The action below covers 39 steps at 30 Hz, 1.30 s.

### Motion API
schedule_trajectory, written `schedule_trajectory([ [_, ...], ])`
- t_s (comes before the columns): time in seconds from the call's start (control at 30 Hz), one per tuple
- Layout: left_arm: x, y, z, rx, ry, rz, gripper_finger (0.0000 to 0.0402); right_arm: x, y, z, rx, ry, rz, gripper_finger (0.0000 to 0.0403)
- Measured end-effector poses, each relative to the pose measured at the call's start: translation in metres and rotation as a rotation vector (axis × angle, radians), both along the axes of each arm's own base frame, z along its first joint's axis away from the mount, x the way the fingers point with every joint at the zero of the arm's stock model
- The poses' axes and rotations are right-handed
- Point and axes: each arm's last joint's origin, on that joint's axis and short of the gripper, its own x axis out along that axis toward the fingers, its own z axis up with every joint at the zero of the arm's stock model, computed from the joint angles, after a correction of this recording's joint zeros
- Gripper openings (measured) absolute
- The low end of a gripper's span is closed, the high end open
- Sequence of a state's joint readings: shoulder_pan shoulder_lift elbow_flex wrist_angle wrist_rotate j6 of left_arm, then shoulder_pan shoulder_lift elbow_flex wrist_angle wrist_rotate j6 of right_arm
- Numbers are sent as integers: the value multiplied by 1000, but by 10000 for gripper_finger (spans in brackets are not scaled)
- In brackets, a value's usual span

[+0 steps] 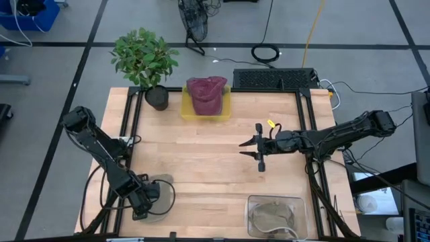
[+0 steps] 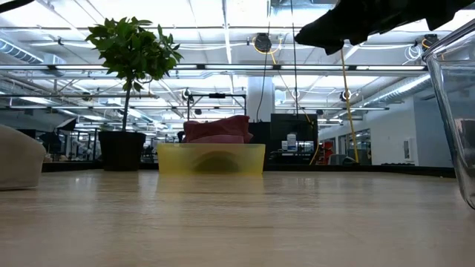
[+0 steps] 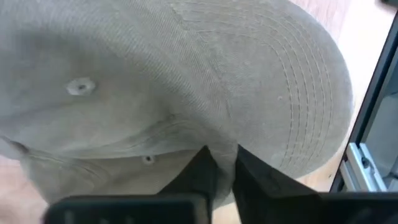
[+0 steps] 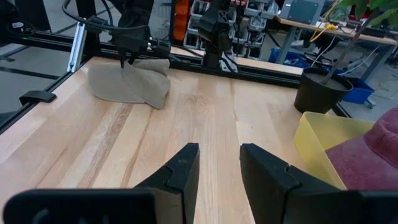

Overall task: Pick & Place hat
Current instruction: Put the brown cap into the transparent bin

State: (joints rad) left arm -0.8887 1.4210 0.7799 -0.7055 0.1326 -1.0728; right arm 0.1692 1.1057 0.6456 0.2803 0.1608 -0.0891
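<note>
A beige cap (image 1: pixel 160 193) lies on the table near its near-left corner; it also shows as the beige cap (image 4: pixel 130 84) and at the edge of the low view (image 2: pixel 18 157). My left gripper (image 1: pixel 143 204) (image 3: pixel 225 171) stands over it, shut on its cloth. My right gripper (image 1: pixel 259 152) (image 4: pixel 219 163) hovers open above the middle of the table, touching nothing. A maroon cap (image 1: pixel 206 94) (image 2: pixel 217 128) rests in a yellow bin (image 1: pixel 185 107) (image 2: pixel 211 159) at the far edge. My left gripper pinches a fold of the beige cap's crown (image 3: pixel 221 140) between its two fingers (image 3: pixel 200 171), close to where the stitched brim (image 3: pixel 298 87) begins. The fingers come from above, pointing down. The cap lies on the table, its crown crumpled.
A potted plant (image 1: pixel 144 60) (image 2: pixel 130 89) stands left of the yellow bin. A clear container (image 1: pixel 250 218) (image 2: pixel 456 111) holding another beige cap (image 1: pixel 272 215) sits at the near-right edge. Black frame rails (image 1: pixel 312 134) run along both table sides. Bare wood lies between the arms.
</note>
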Motion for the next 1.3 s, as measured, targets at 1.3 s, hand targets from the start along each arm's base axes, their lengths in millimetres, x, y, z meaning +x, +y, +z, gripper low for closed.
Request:
schedule_trajectory([
  [1.3,149,157,33,195,-918,11,11,-5,23,-1,-197,6,101,102],
])
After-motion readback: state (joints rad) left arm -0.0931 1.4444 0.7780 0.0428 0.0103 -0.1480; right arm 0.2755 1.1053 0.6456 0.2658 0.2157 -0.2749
